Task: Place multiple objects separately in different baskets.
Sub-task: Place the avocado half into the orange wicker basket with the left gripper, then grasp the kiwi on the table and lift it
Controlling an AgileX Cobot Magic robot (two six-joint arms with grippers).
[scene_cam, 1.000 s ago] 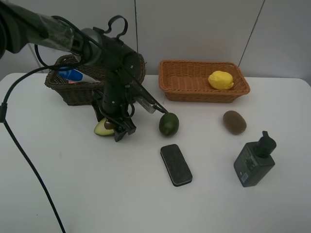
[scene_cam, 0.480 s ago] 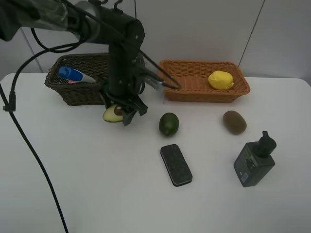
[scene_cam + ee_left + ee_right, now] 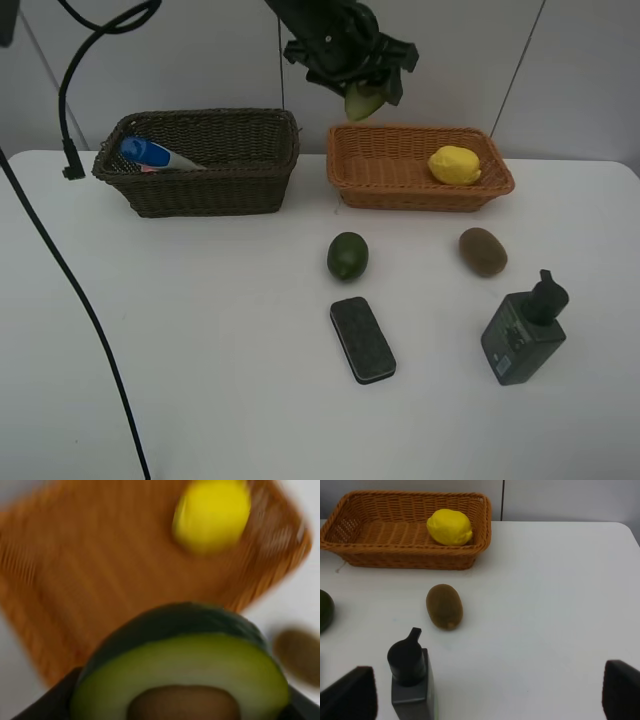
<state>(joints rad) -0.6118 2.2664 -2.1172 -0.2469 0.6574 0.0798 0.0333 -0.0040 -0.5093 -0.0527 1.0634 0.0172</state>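
Left gripper (image 3: pixel 366 88) clamped on the halved avocado (image 3: pixel 182 660), which I hold high over the far left corner of the light orange basket (image 3: pixel 420 195), away from the lemon (image 3: pixel 454 165), so it can land on bare wicker.

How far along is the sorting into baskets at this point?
Done: lemon lies in the orange basket, white blue-capped bottle in the dark basket. In hand: left gripper holds the halved avocado above the orange basket. Left on the table: lime, kiwi, black eraser, pump bottle.
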